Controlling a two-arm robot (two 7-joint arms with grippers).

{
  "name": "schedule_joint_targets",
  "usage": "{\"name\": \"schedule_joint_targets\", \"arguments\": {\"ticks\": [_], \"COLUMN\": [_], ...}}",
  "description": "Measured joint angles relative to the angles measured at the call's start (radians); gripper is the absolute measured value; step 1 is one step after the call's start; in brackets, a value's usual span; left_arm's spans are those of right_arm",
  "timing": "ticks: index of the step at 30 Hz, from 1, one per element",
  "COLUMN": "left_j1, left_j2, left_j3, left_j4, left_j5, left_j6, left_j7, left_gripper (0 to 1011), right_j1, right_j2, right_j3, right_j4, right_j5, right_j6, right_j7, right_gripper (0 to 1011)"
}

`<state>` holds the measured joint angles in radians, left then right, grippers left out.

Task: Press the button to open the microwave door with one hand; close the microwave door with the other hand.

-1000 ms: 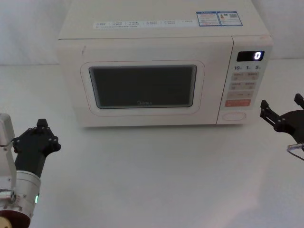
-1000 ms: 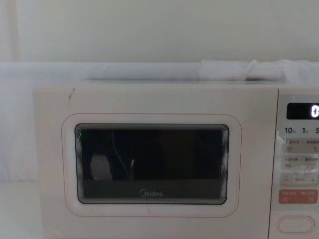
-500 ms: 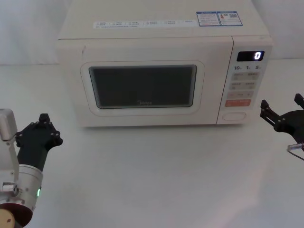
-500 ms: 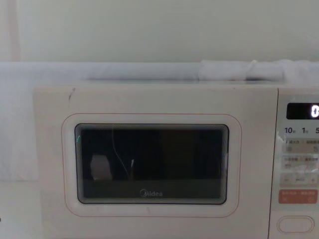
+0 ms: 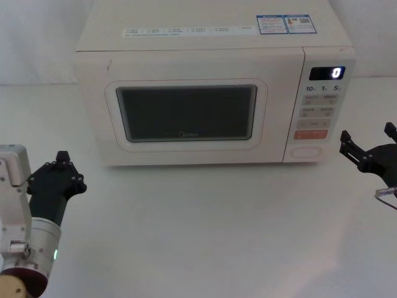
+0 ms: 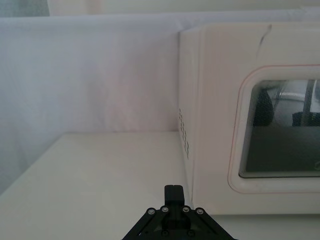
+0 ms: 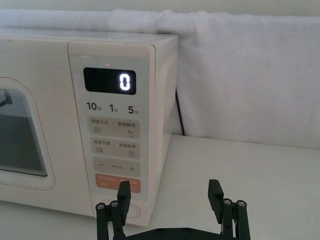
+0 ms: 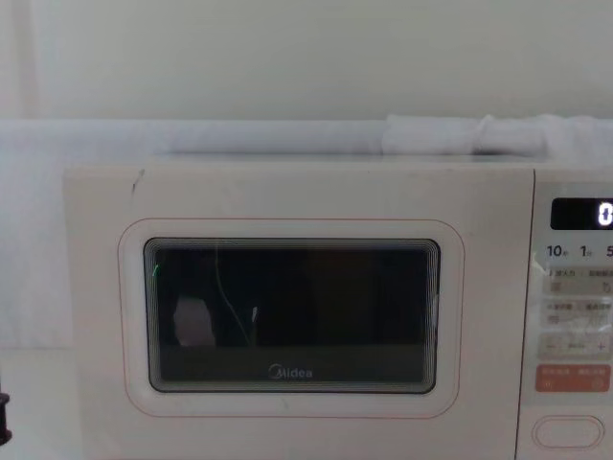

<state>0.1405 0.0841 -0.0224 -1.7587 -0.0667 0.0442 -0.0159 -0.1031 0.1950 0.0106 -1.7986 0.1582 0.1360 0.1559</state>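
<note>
My left gripper (image 5: 60, 166) is black and angular, with small round screws along its edges. Behind it I see a silver cylinder wrist (image 5: 38, 248) with a small green light, then a red-brown forearm part at the lowest edge. A white box-shaped piece (image 5: 12, 186) is fixed beside this wrist. My right gripper (image 5: 366, 141) is also black, with two separate fingers (image 7: 123, 193) that have flat square tips and screws at their base. A thin dark cable (image 5: 386, 194) hangs under it.
</note>
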Motion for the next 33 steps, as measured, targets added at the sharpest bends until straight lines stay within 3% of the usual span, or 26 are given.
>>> {"name": "schedule_joint_targets", "arguments": {"ticks": [16, 25, 33], "left_j1": [0.001, 0.000, 0.000], "left_j2": [-0.001, 0.000, 0.001], "left_j3": [0.001, 0.001, 0.001], "left_j4": [-0.002, -0.002, -0.002], "left_j5": [0.001, 0.000, -0.001], "left_j6": [0.002, 0.002, 0.002], "left_j7": [0.000, 0.000, 0.000], "left_gripper": [4, 232, 515], "right_j1": [0.000, 0.000, 0.000], "right_j2": [0.000, 0.000, 0.000], "right_j3": [0.000, 0.000, 0.000], "right_j4": [0.000, 0.000, 0.000], "right_j5": [0.000, 0.000, 0.000], "right_j6": [0.000, 0.000, 0.000], "right_j7": [0.000, 0.000, 0.000], "right_gripper": [1002, 1002, 1002]}}
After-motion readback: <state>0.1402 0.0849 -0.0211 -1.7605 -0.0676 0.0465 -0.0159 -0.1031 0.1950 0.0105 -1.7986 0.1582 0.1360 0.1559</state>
